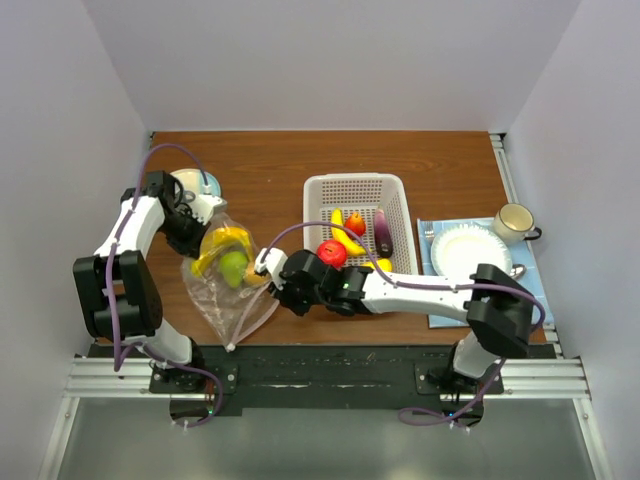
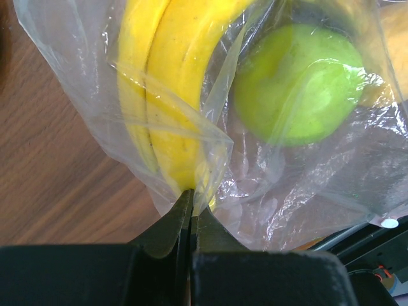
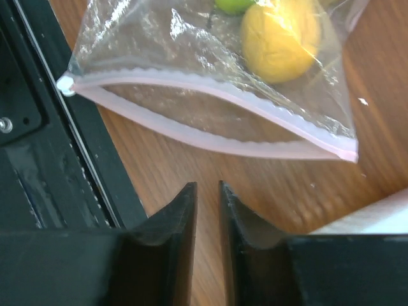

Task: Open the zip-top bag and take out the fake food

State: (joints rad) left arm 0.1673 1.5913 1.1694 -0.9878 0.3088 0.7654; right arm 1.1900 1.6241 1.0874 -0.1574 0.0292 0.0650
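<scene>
The zip-top bag (image 1: 232,300) lies on the table's left side. It holds yellow bananas (image 1: 225,243), a green fruit (image 1: 233,266) and a yellow-orange fruit (image 3: 280,38). My left gripper (image 1: 198,243) is shut on the bag's closed end (image 2: 210,159), right by the bananas (image 2: 172,95) and green fruit (image 2: 299,83). The pink zipper strip (image 3: 210,121) is parted, so the mouth gapes. My right gripper (image 1: 264,278) hovers just short of the mouth, its jaws (image 3: 207,191) slightly apart and empty. More fake food lies in the white basket (image 1: 320,200): a banana, red fruits, an eggplant (image 1: 383,232).
A white plate (image 1: 468,250) and a cup (image 1: 512,222) sit on a blue mat (image 1: 440,305) at the right. A round white-and-teal object (image 1: 195,184) stands behind the left gripper. The black base rail (image 3: 38,127) runs close to the bag's zipper corner.
</scene>
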